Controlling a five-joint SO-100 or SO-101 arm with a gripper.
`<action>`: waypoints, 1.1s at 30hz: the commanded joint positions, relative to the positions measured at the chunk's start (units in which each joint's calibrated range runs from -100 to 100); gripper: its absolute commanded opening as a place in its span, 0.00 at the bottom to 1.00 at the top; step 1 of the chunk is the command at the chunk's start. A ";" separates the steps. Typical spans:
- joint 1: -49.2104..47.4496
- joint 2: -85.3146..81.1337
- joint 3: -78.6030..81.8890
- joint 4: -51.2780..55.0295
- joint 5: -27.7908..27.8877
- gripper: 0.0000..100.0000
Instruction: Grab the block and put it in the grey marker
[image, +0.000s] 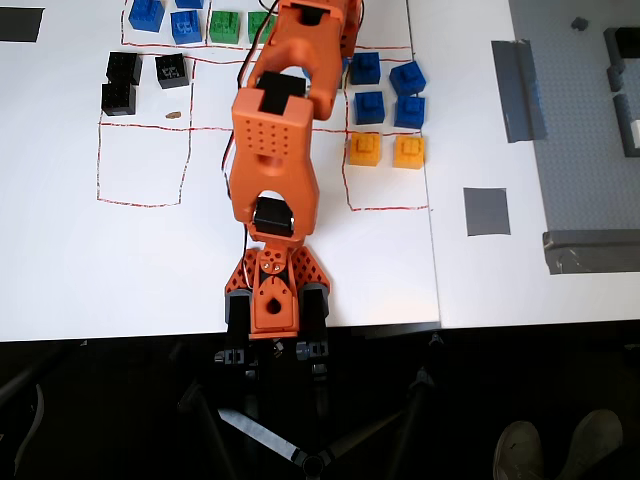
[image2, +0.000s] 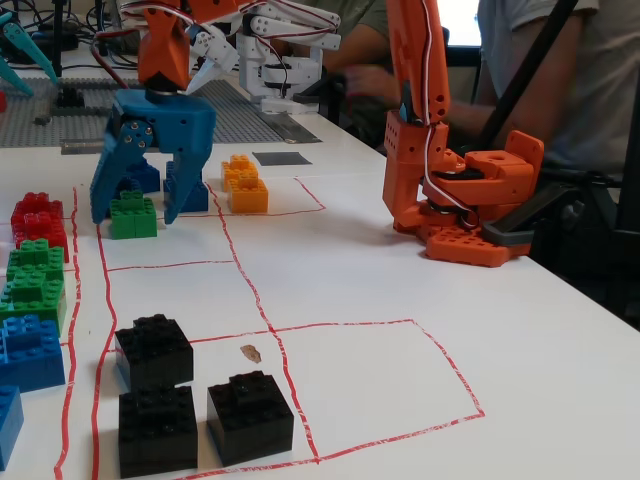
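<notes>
Gripper (image2: 137, 212) (jaws spread) straddles block (image2: 133, 216).

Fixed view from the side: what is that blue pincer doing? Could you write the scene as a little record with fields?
Pincer: the blue pincer is open, pointing down, with one finger on each side of the green block
Green block: the green block sits on the white table and is not lifted
Contact: cannot tell whether the fingers touch it
Grey marker: the grey marker is bare and lies outside the red lines, past the orange bricks
Arm: the orange arm hides the block from above
</notes>
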 joint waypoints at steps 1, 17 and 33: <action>1.98 -2.56 -2.84 -1.11 0.98 0.26; 3.81 -2.47 0.25 -6.74 3.37 0.10; -1.18 -12.49 2.06 1.34 2.54 0.00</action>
